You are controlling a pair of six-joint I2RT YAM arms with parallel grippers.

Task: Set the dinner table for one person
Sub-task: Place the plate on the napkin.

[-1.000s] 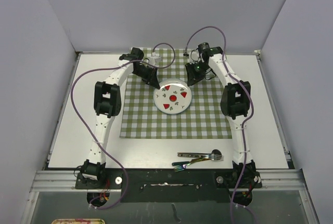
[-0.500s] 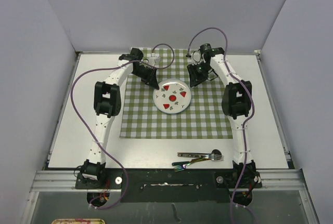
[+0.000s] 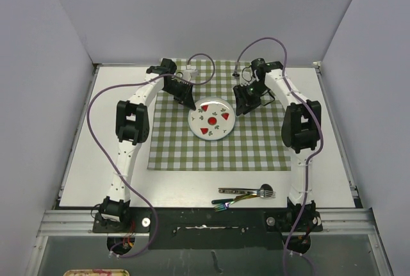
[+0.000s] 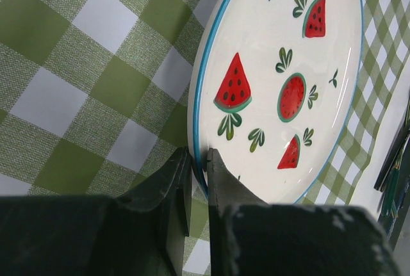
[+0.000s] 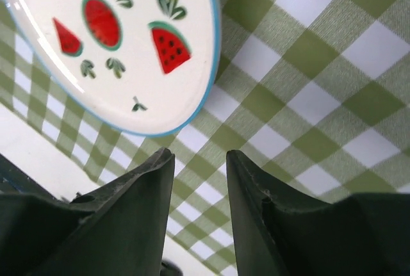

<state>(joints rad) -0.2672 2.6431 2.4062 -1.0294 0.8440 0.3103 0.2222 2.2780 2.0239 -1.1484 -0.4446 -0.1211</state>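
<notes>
**tomk:** So where's the dinner table (image 3: 109, 161) in all this?

**rigwatcher:** It's the big white top that fills most of the overhead view, with metal rails along its edges and both arms bolted at the near edge. A green-and-white checked cloth (image 3: 192, 151) lies across the middle of it and reaches to the far edge. The white surface is bare on both sides and along the front.

**tomk:** And the plate?

**rigwatcher:** The plate (image 3: 213, 121) is white with a blue rim and watermelon slices painted on it. It sits on the cloth, about in the centre. I can't tell if it's lying fully flat or tipped up a little.

**tomk:** Who's got hold of it?

**rigwatcher:** The left gripper (image 4: 197, 161) does. Its jaws are nearly closed and pinch the plate's rim on the far-left side, one finger on each side of the edge. The right gripper (image 5: 200, 161) is just beside the plate's far-right edge. Its jaws are partly apart with only checked cloth showing between them, so it isn't gripping anything.

**tomk:** Anything else out there?

**rigwatcher:** Some cutlery (image 3: 246, 194) lies on the bare white strip near the front, right of centre, off the cloth and well apart from the plate. One piece is a silver fork. I can't really make out the others.
</notes>
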